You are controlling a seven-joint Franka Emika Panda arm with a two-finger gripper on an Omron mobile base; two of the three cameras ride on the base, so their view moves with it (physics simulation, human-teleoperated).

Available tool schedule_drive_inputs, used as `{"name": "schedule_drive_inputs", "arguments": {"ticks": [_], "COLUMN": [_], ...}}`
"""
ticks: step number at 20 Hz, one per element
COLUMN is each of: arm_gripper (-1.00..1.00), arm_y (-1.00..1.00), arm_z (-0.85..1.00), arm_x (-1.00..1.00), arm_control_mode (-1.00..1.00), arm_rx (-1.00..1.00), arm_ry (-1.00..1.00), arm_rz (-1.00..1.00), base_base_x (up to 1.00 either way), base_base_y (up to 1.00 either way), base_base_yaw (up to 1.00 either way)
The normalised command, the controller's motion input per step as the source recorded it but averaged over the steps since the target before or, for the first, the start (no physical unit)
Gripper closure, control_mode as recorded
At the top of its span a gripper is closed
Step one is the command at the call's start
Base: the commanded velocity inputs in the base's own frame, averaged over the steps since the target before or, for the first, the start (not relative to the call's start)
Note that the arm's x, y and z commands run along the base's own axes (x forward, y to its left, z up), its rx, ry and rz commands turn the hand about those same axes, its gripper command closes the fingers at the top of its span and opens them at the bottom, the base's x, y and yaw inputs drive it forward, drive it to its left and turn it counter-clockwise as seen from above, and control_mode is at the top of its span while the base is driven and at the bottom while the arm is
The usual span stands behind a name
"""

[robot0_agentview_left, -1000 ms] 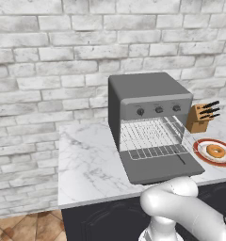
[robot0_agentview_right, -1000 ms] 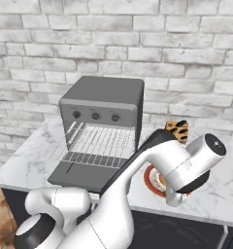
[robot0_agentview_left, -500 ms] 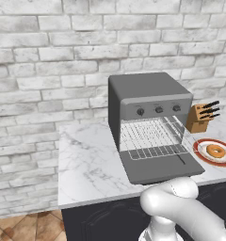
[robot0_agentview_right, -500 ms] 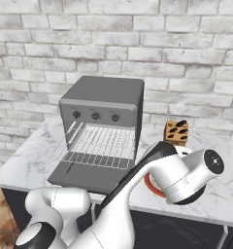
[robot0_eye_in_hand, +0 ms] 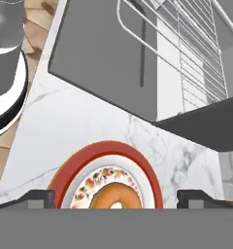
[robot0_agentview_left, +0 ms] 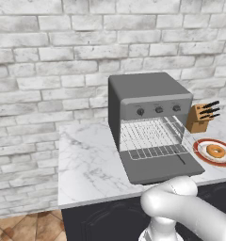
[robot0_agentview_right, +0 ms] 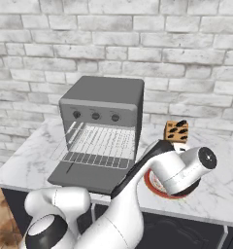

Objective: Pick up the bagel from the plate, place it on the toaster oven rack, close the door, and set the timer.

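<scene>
The toaster oven (robot0_agentview_left: pixel 145 106) stands on the marble counter (robot0_agentview_left: pixel 89 160) against the white brick wall (robot0_agentview_left: pixel 53 61), its door (robot0_agentview_left: pixel 159 167) dropped flat open toward the counter's front edge with the black bar handle (robot0_eye_in_hand: pixel 142 53) on its outer end. The toaster oven rack (robot0_agentview_left: pixel 150 136) is slid partway out over the door, its thin bars bare. Three dark knobs (robot0_agentview_left: pixel 158 109) sit in a row above the cavity. Just to the right of the open door lies the plate (robot0_agentview_left: pixel 199 151) with its red rim, and the bagel (robot0_agentview_left: pixel 215 151) rests in the middle of it. Behind the plate, near the wall, is a wooden knife block (robot0_agentview_left: pixel 198 118) with black handles sticking out. From the right base view the arm bends over the plate and hides most of it. The gripper (robot0_eye_in_hand: pixel 116 198) hangs over the plate with its jaws spread wide apart, one fingertip (robot0_eye_in_hand: pixel 38 198) on each side, nothing between them; the bagel sits directly below, not touched, on a ring of floral pattern.
</scene>
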Motion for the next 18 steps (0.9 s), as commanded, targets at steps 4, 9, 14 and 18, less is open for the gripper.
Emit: {"name": "schedule_drive_inputs", "arguments": {"ticks": [4, 9, 14, 18], "arm_gripper": [-1.00, -1.00, -1.00, -1.00], "arm_y": [-0.33, -0.32, -0.20, -0.01], "arm_z": [-0.26, -0.30, -0.30, -0.27], "arm_x": [0.35, 0.21, 0.12, 0.16], "arm_control_mode": [-1.00, -1.00, -1.00, -1.00], "arm_rx": [0.00, 0.00, 0.00, 0.00], "arm_ry": [0.00, 0.00, 0.00, -0.01], "arm_rz": [0.10, 0.12, 0.12, 0.11], "base_base_x": [0.00, 0.00, 0.00, 0.00], "base_base_y": [0.00, 0.00, 0.00, 0.00], "base_base_yaw": [0.00, 0.00, 0.00, 0.00]}}
